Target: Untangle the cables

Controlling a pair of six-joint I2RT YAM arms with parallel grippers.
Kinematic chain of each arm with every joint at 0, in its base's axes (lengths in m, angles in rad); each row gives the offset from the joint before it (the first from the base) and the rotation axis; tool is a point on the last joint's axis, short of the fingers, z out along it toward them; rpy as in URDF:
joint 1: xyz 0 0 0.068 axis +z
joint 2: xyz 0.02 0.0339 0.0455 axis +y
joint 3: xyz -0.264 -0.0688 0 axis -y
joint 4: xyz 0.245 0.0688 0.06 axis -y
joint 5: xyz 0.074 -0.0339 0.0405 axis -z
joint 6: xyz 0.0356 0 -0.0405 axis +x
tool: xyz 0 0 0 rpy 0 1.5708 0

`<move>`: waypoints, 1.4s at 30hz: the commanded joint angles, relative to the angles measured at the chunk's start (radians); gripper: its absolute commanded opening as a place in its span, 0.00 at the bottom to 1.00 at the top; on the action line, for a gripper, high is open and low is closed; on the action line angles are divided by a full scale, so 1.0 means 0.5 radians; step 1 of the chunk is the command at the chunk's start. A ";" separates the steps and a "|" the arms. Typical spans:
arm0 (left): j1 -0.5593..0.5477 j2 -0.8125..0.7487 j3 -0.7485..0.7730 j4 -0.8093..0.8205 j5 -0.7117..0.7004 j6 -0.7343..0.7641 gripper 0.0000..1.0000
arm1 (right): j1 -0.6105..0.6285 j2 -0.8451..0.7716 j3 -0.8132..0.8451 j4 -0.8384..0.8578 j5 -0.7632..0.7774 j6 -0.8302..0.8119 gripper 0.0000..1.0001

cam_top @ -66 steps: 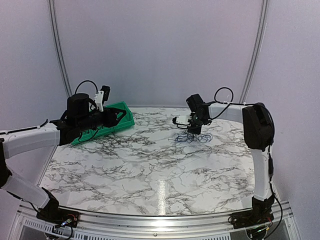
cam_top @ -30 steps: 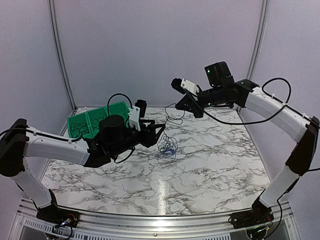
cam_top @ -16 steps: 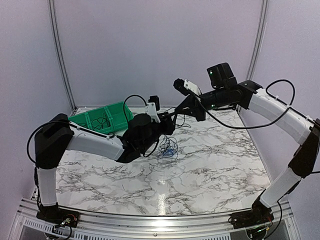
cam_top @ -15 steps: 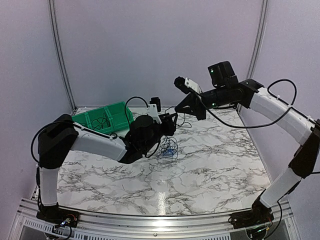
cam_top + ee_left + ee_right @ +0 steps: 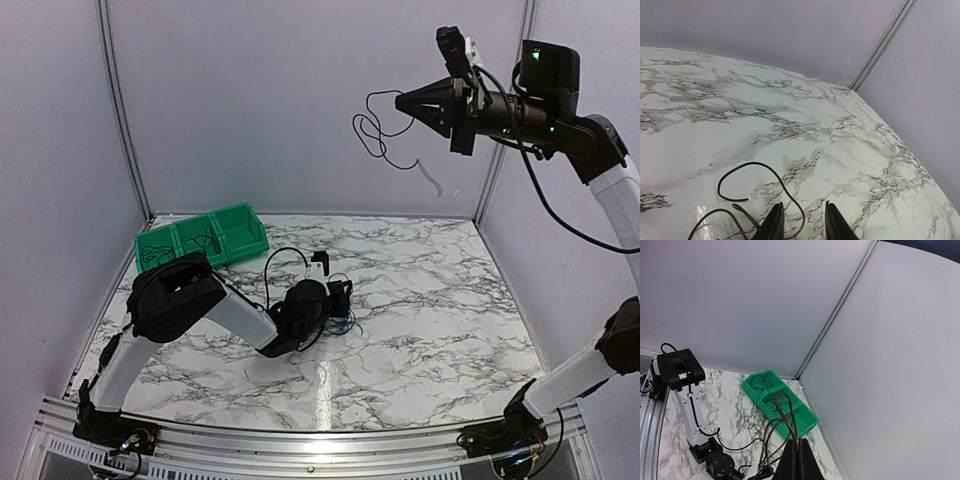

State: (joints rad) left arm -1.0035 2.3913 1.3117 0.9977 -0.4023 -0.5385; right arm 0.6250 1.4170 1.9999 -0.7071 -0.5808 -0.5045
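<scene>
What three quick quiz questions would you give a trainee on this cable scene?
1. True or false: the right gripper holds a black cable high above the marble table.
2. Fill in: the green bin has ___ compartments.
3. Where is the left gripper? A inside the bin; B down at the cable tangle on the table; C high overhead.
Key: 1 true; 2 three; 3 B.

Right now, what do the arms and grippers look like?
Left arm and right arm: white links, black joints, black cables looping alongside. Left gripper and right gripper: black, with tapered fingers and a white camera mount. A green light glows on the right arm.
</scene>
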 commanded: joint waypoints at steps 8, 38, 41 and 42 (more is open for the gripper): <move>-0.028 -0.489 -0.500 0.676 0.387 0.146 0.53 | -0.067 -0.015 -0.603 0.168 0.153 -0.068 0.00; -0.072 -1.942 -1.007 -1.185 0.985 1.353 0.52 | 0.106 0.089 -1.665 0.380 -0.282 -0.495 0.00; -0.072 -1.849 -0.931 -1.186 1.076 1.395 0.50 | 0.109 0.090 -1.673 0.367 -0.318 -0.509 0.00; -0.070 -1.820 -0.900 -1.186 1.116 1.408 0.49 | 0.110 0.090 -1.677 0.367 -0.319 -0.514 0.00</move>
State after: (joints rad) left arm -1.0359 1.4338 0.7963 0.4599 0.0650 0.1070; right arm 0.6697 1.4620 1.1564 -0.5270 -0.6872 -0.7387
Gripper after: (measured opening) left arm 0.506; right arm 0.023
